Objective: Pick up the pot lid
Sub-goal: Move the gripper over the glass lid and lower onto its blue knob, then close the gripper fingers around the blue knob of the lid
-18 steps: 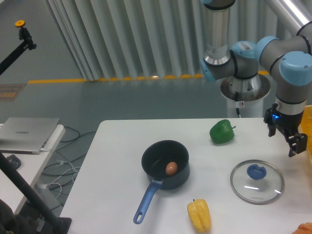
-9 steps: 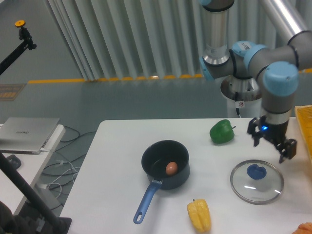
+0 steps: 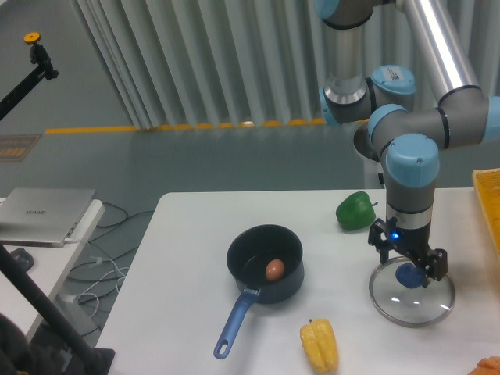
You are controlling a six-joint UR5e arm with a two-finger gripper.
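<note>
The claw [image 3: 410, 268] has swung in and come down since the earlier views, and its fingers are now spread wide around or just above the blue knob [image 3: 409, 276]; contact can't be made out. The pot lid [image 3: 408, 310] lies flat on the counter [image 3: 187, 312] beneath the claw, ungripped, so closing on the knob looks next. Well apart from the claw, at the viewer's left, a grey laptop [image 3: 47, 220] reads "HUAWEI".
</note>
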